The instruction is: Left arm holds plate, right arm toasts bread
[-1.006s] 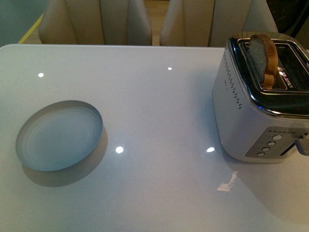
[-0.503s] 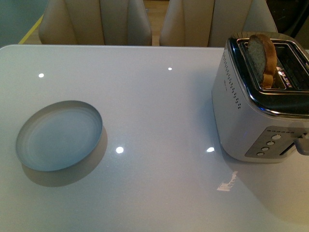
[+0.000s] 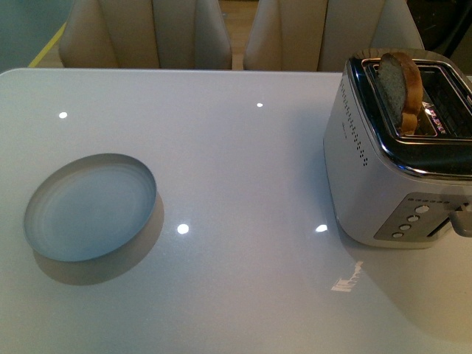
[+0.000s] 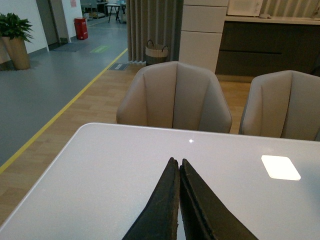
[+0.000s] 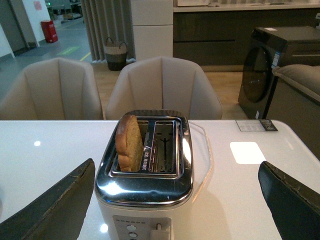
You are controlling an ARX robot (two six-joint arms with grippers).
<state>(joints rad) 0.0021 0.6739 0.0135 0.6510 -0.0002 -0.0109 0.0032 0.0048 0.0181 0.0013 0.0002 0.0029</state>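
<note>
You see the plate [image 3: 91, 207] lying flat and bare at the left middle of the front frame, on the white table [image 3: 243, 155], well apart from the toaster [image 3: 402, 158] at the right edge. The bread [image 3: 400, 87] stands upright in the toaster's left slot, its rounded top rising clear of the chrome rim; in the right wrist frame you find the same slice [image 5: 129, 142] at centre, in the slot on the left side of that frame, with the other slot beside it holding nothing. Neither arm shows in the front frame. Your left gripper [image 4: 178, 162] sits at the bottom centre of its wrist frame, its two dark fingers [image 4: 162, 205] pressed together tip to tip, clenched on nothing, above bare table with two beige chairs [image 4: 174, 97] behind. Your right gripper [image 5: 177, 187] is released: its fingers [image 5: 55, 207] stand wide apart at the lower corners of its frame, the toaster [image 5: 145, 172] framed between them but untouched. The toaster's buttons [image 3: 411, 219] and lever [image 3: 462, 221] face the lower right of the front frame.
</note>
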